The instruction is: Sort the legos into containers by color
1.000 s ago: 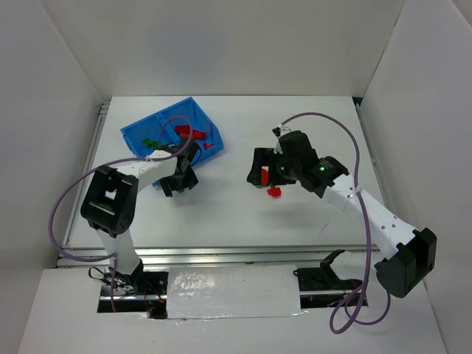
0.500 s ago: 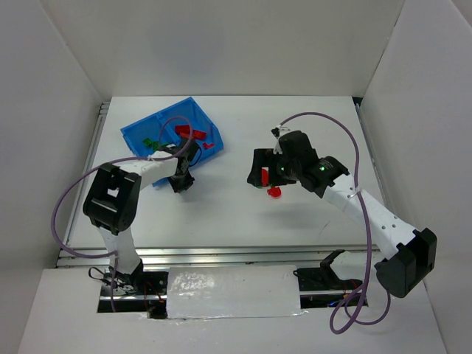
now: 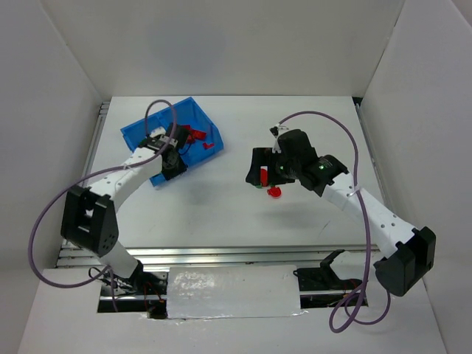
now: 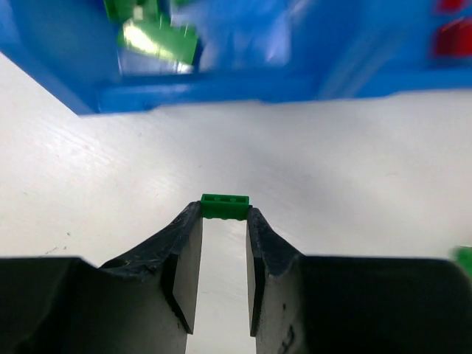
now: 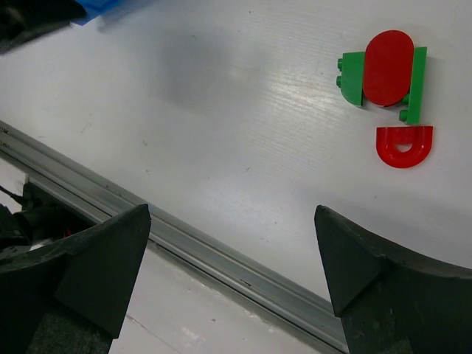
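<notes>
A small green lego [image 4: 225, 206] is pinched between the tips of my left gripper [image 4: 223, 213], which hangs well above the table near the front wall of the blue bin [image 4: 243, 88]. In the top view this gripper [image 3: 174, 168] is at the bin's [image 3: 147, 134] near corner. Green legos [image 4: 151, 37] lie in the left compartment, red legos [image 3: 196, 136] in the right one. My right gripper [image 5: 231, 214] stands wide open with nothing between its fingers, hovering near a joined red-green lego [image 5: 383, 70] and a red arch lego [image 5: 403, 145] [image 3: 274, 192].
White walls close in the table on three sides. A metal rail [image 5: 221, 254] runs along the table's near edge below the right gripper. A green scrap [image 4: 464, 259] shows at the right edge of the left wrist view.
My left gripper has shut on the green lego, and the arm has risen by the bin's near corner. The right arm has not moved.
</notes>
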